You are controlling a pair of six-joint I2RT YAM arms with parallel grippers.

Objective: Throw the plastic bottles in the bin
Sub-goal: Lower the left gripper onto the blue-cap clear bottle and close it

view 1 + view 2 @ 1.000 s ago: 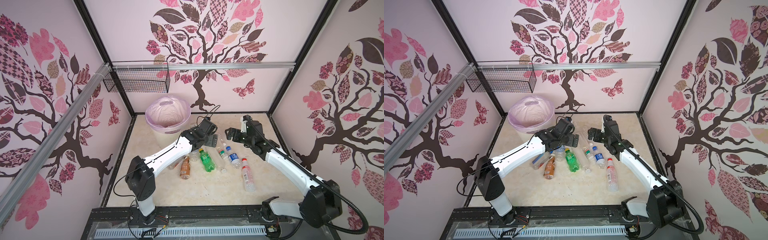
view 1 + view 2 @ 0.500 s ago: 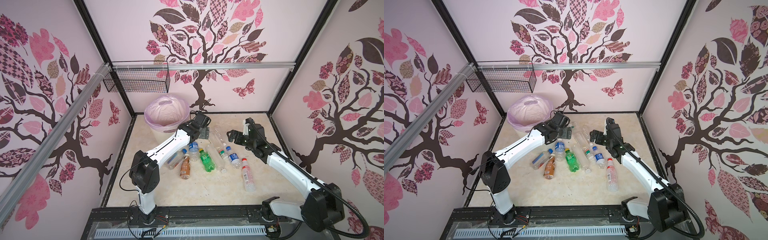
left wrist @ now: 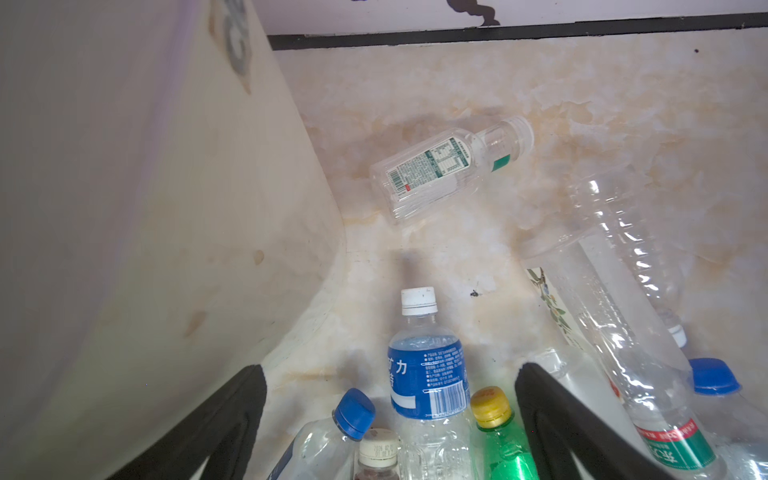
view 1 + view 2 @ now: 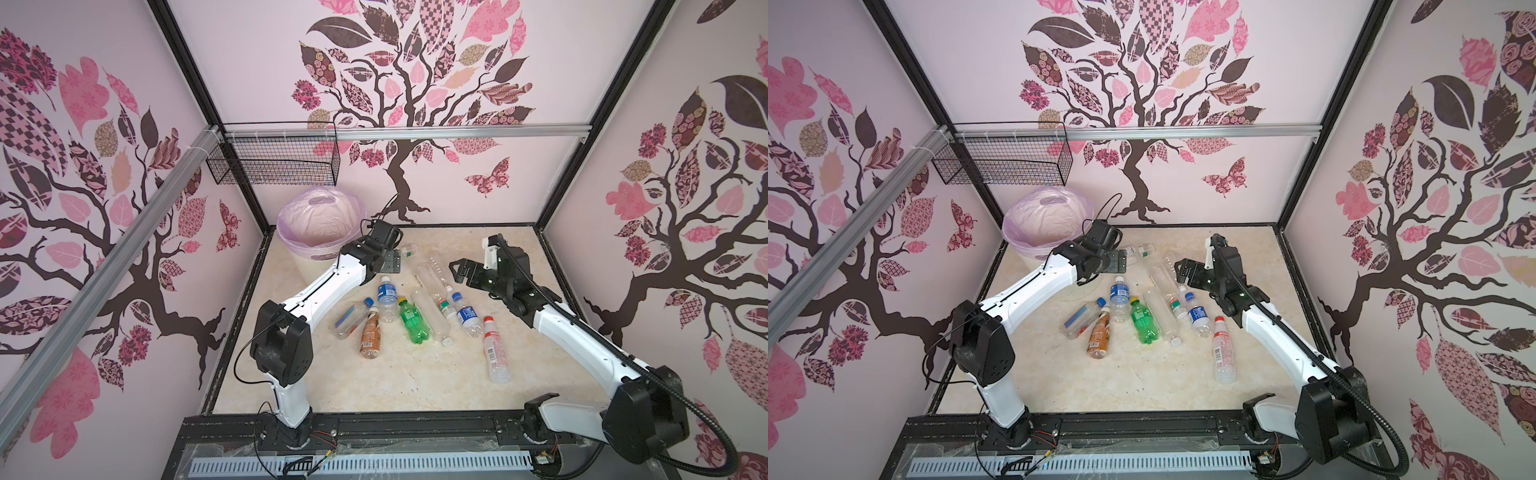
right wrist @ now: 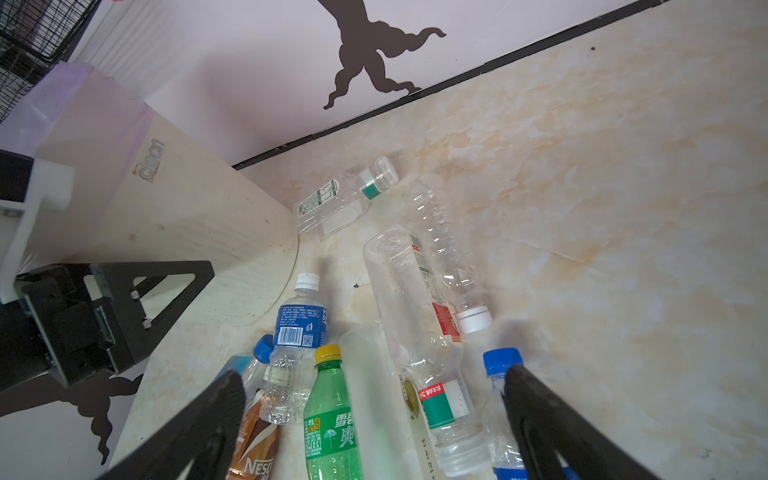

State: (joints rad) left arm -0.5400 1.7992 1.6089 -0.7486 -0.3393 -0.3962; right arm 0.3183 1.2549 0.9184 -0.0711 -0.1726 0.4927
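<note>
The left gripper and right gripper hovered empty, jaws spread wide, over bottles lying on the table near the bin. A pickup looked due: lowering around one bottle and closing.

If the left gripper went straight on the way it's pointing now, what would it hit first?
Most likely the blue-labelled bottle with the white cap, lying in line between the open jaws of the left gripper; depth is hard to judge.
</note>
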